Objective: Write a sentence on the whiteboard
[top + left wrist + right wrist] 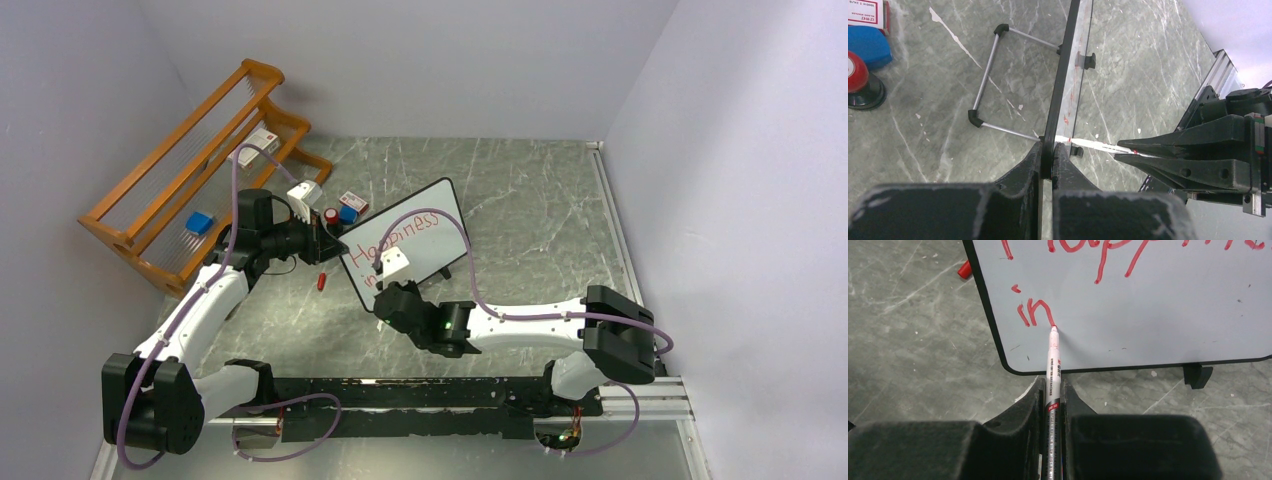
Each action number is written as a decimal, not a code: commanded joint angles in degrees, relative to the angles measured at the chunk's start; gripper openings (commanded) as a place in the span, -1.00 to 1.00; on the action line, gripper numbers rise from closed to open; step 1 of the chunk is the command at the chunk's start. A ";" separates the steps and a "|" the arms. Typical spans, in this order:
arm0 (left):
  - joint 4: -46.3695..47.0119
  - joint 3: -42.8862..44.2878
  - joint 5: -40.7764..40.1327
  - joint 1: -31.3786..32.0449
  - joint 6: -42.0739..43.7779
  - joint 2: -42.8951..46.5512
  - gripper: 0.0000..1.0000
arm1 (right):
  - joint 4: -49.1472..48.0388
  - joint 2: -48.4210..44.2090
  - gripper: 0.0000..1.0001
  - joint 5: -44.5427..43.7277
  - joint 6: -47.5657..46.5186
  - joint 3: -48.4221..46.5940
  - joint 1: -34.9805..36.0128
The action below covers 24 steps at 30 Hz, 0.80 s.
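The whiteboard (445, 215) stands tilted mid-table, white with a thin black frame. In the left wrist view it is edge-on (1063, 75). My left gripper (335, 243) is shut on the board's left frame edge, which is pinched between its fingers (1050, 150). The sentence (400, 235) is in red and reads "Happiness", with "in" (1035, 312) on the line below. My right gripper (1052, 387) is shut on a white marker (1053, 365). The marker's red tip touches the board at the foot of the "n". The marker (1088, 143) and the right gripper (1122, 150) also show from the left wrist.
An orange wooden rack (190, 190) stands at the back left. A red marker cap (321, 281) lies left of the board. A blue block (347, 213) and a red-topped round thing (330, 215) sit behind the left gripper. The board's wire stand (983, 90) and a black foot (1196, 375) rest on the table.
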State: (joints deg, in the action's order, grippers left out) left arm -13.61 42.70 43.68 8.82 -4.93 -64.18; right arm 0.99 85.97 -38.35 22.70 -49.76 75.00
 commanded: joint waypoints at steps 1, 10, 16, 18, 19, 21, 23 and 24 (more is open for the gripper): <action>-4.94 -1.06 -5.71 -0.29 3.26 -1.01 -0.90 | 0.64 -1.15 -1.00 -1.23 1.28 1.20 -0.91; -4.98 -1.08 -5.75 -0.29 3.20 -0.94 -0.90 | -0.66 -6.21 -1.00 -1.71 -1.11 1.74 -1.11; -4.94 -1.10 -5.55 -0.28 3.18 -0.95 -0.90 | -0.16 -7.61 -1.00 -2.33 -1.58 3.06 -3.86; -4.85 -1.12 -5.45 -0.29 3.18 -0.94 -0.90 | -0.59 -8.15 -1.00 -1.86 -1.54 3.70 -4.97; -4.85 -1.13 -5.49 -0.29 3.17 -1.01 -0.90 | -0.71 -8.27 -1.00 -1.64 -1.68 3.97 -5.37; -4.94 -1.07 -5.49 -0.29 3.19 -1.08 -0.90 | -0.73 -8.21 -1.00 -1.28 -1.78 4.27 -5.90; -4.90 -1.04 -5.38 -0.29 3.24 -1.10 -0.90 | -0.73 -8.04 -1.00 -0.95 -1.78 4.40 -6.29; -4.86 -1.04 -5.36 -0.28 3.18 -1.16 -0.90 | -0.73 -7.88 -1.00 -0.97 -1.82 4.41 -6.27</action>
State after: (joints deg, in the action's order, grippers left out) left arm -13.65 42.70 43.77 8.82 -4.93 -64.18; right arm 1.45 78.78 -38.81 21.15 -46.06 69.25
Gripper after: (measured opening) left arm 0.080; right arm 0.144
